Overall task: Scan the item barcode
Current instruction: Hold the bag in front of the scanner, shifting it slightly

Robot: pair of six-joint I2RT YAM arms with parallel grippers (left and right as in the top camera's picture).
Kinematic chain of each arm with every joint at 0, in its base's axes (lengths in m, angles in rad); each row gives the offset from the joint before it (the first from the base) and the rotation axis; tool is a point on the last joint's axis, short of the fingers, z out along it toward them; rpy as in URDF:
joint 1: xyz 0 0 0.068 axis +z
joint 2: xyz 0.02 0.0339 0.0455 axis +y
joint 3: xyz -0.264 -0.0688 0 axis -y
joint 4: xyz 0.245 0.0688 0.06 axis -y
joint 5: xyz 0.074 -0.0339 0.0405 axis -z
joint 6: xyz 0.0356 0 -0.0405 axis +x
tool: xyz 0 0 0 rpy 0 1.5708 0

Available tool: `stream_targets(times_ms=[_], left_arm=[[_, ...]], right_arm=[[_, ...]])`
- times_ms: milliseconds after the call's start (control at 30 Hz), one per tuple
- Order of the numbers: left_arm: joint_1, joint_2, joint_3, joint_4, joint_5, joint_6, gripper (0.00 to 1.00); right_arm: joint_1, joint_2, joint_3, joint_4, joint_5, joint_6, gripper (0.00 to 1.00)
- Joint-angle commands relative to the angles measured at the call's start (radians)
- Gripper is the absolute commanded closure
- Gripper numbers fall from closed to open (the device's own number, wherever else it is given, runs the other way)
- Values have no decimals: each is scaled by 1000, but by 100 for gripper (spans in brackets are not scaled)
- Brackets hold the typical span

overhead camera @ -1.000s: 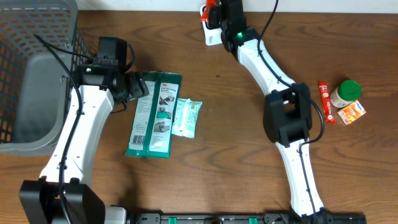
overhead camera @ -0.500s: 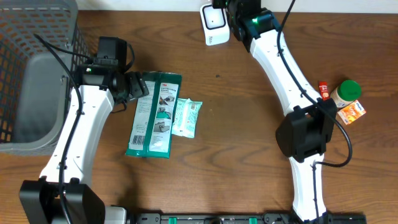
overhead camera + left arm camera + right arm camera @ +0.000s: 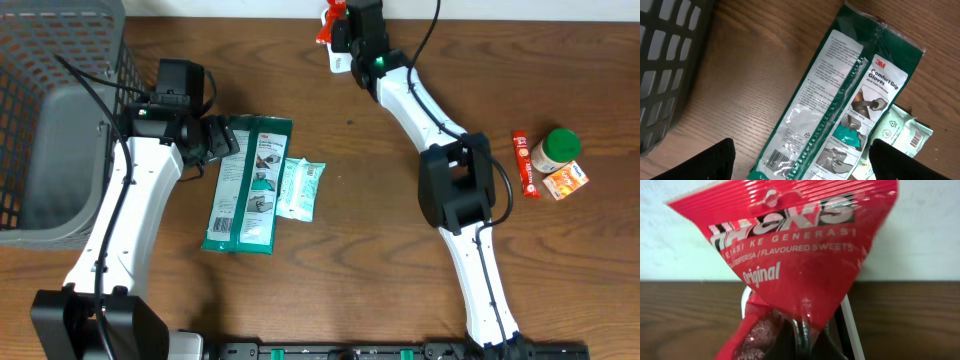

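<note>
The right tool [image 3: 343,24], clamped on the red sweets packet [image 3: 800,245] just above the white scanner [image 3: 341,63] at the counter's [image 3: 370,210] far edge, should turn the barcode side flat to the window and hold steady, while the left tool [image 3: 225,138] hangs open.

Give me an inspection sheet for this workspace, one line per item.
Surface: brown wooden table.
Job's things: red sweets packet held up at the white scanner at the far edge; no barcode visible on it.
Clutter: green glove pack with a pale green packet against it; red stick pack, green-lidded bottle and orange box on the right; grey basket on the left.
Grippers: left gripper open above the glove pack; right gripper shut on the sweets packet.
Cables: black cable along the left arm.
Surroundings: white wall behind the table.
</note>
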Motion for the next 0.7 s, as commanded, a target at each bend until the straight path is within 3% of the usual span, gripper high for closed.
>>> stream_targets(times_ms=[0,667], left_arm=[[4,-4,16,-3,-13,5,14],[4,-4,16,-3,-13,6,14]], right_arm=[[-6,-3,10,7,-5,13,99],[-13,-108,10,-60,25,-35,99]])
